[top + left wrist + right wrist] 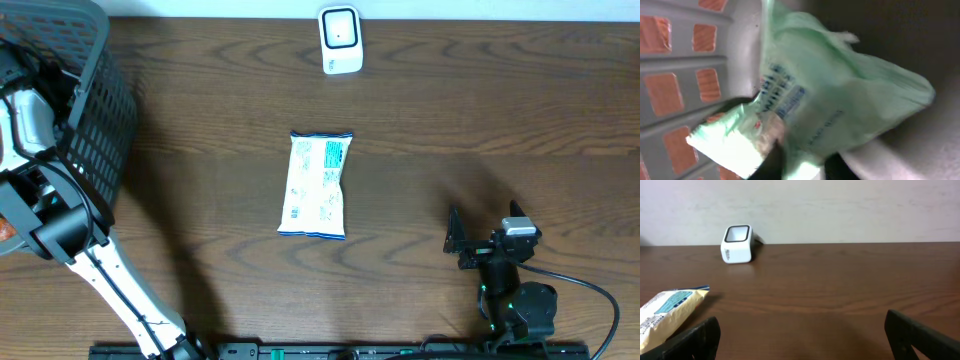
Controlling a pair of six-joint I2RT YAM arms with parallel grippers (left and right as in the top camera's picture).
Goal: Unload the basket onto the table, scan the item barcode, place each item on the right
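Because the left gripper point(800, 167) seems to pinch only the lower edge of the pale green packet point(840, 95), inside the grey basket point(100, 120), the slick film could slip free on the lift or snag on the lattice wall. The white scanner point(340, 40) stands well apart, at the far edge of the table point(500, 120). A blue-and-white snack packet point(318, 185) lies mid-table, near the route there. The right gripper point(805, 337) hangs wide and empty.
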